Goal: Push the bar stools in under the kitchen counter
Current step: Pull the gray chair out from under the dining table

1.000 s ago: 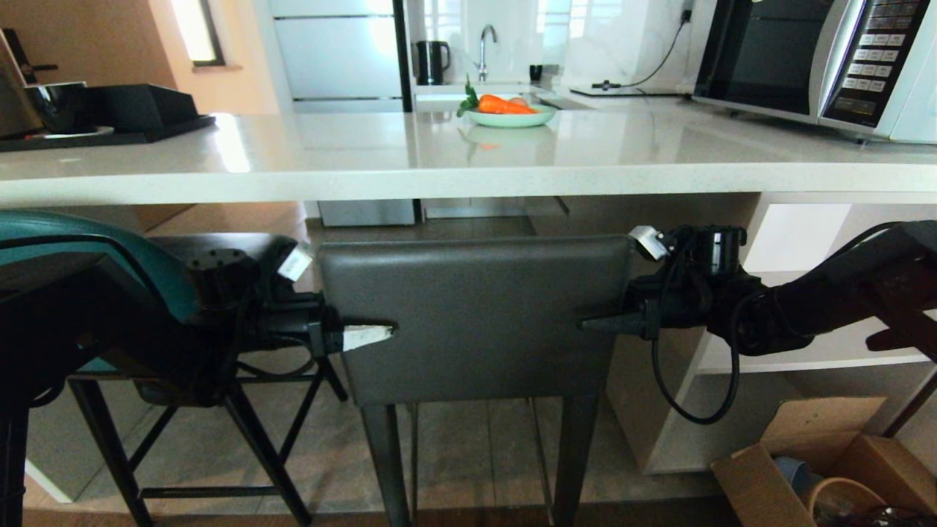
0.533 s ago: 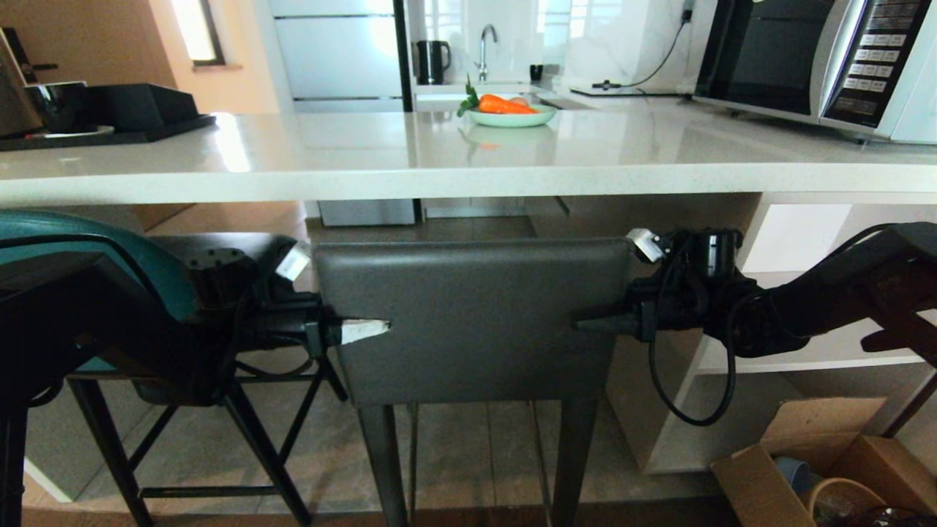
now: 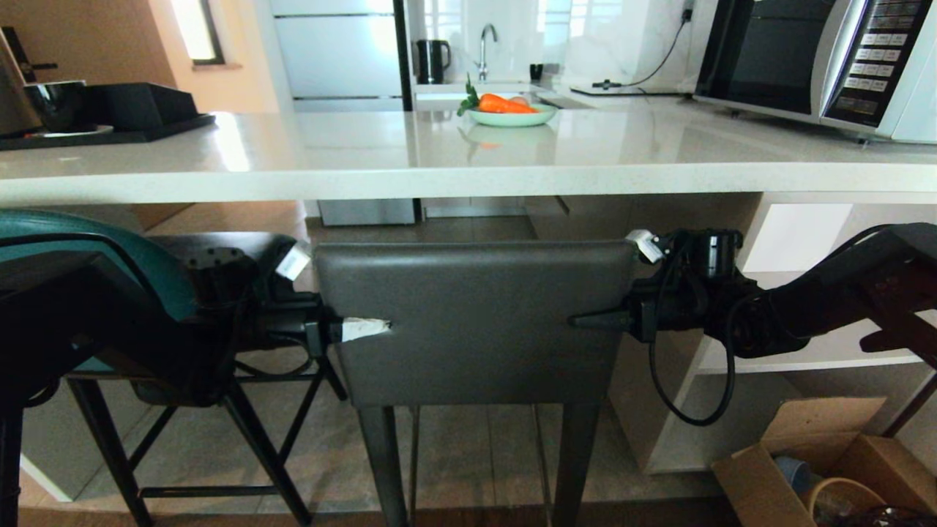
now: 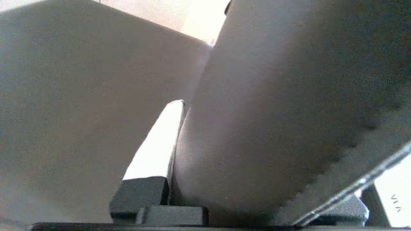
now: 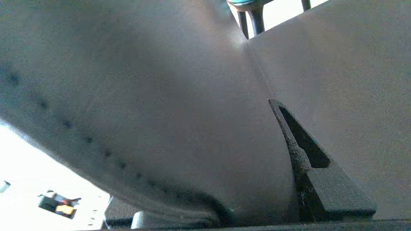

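- Grey stool (image 3: 476, 322): partly under counter (image 3: 468, 179).
- Left gripper (image 3: 362, 329), right gripper (image 3: 596, 319): each clamped on a backrest edge.
- Risk: uneven push skews stool into teal stool (image 3: 88, 241) left of it.

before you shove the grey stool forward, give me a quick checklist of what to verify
1. Left gripper on the grey stool backrest's left edge: ok, one finger lies flat on the leather.
2. Right gripper on the right edge: ok, its finger is against the backrest.
3. Both grippers level with each other: ok.
4. Backrest top lower than the kitchen counter edge: ok.
5. Teal stool apart from the grey one: cannot tell, the left arm hides the gap.
6. Floor under the counter free: cannot tell.
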`<state>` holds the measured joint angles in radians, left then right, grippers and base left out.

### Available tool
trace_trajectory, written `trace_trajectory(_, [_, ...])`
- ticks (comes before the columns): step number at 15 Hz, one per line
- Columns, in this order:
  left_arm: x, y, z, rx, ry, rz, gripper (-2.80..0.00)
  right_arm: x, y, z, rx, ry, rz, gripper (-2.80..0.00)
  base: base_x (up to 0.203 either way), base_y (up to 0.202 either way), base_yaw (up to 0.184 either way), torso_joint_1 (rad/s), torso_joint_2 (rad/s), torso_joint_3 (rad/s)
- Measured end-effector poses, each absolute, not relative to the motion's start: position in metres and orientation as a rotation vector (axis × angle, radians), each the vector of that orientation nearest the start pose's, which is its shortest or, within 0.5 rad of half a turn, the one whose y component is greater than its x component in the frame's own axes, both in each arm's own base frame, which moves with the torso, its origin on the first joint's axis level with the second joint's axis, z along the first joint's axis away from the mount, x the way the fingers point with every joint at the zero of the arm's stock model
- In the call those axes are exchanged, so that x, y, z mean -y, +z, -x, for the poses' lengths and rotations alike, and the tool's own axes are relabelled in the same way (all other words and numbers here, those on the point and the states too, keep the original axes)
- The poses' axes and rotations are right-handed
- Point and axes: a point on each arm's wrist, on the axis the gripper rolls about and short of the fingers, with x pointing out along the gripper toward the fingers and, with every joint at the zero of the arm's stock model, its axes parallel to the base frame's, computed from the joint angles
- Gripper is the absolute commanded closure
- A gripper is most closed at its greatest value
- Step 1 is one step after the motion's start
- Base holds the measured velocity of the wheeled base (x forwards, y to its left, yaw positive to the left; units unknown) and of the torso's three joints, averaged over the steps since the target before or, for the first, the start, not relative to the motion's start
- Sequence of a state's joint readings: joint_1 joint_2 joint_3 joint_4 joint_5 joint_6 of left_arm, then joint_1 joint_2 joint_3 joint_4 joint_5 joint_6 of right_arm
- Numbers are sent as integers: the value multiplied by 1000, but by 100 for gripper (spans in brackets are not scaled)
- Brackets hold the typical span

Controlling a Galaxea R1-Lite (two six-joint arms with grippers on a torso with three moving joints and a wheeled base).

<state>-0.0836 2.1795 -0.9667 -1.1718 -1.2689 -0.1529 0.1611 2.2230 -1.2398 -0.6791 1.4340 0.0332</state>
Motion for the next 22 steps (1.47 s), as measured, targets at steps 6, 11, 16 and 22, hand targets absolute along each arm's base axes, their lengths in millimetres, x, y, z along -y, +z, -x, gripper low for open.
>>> trace_trajectory(6, [69,118,-367,-233,-1375,262,0,-89,127,-399,-363,1567,-293,0,0,0,0,0,0,0])
trace_trajectory(11, [72,123,-355,-237,-1386,268,0,-87,132,-373,-370,1554,-293,0,0,0,0,0,0,0])
trace_trajectory(16, [81,113,-351,-168,-1415,224,0,-87,125,-365,-274,1572,-219,0,0,0,0,0,0,0])
trace_trajectory(22, [89,86,-364,-102,-1439,176,0,-87,114,-362,-298,1587,-236,0,0,0,0,0,0,0])
